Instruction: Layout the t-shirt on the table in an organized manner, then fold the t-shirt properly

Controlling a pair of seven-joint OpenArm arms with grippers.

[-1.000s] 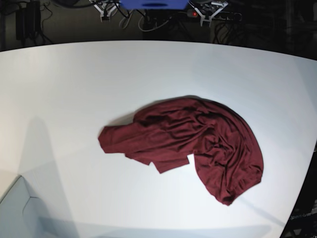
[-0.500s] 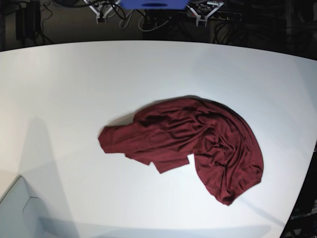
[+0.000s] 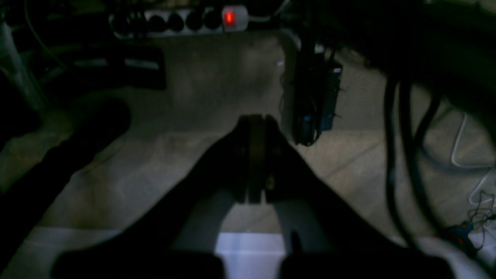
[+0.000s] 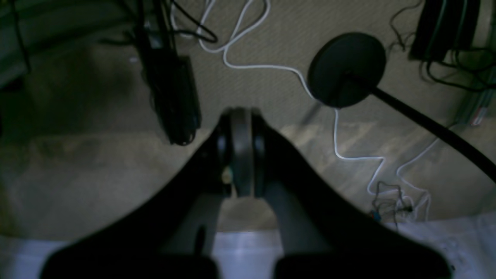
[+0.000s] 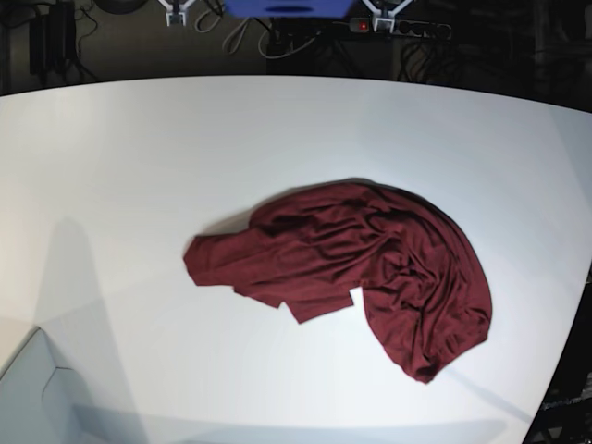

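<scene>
Laying out has not begun: the t-shirt (image 5: 356,268) lies crumpled toward 4 o'clock on the surface (image 5: 139,166). Left tool (image 3: 255,155) and right tool (image 4: 241,151), both closed and empty, must reach down to its edges.

Black pincer (image 3: 255,162), grey inner faces, rounded tips.

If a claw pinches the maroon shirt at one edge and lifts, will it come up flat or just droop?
Probably droop: the t-shirt lies crumpled in soft folds and creases, so it looks thin and floppy. Layers overlap, so one pinch may catch several at once. On the smooth white table it would likely slide and bunch if pushed.
</scene>
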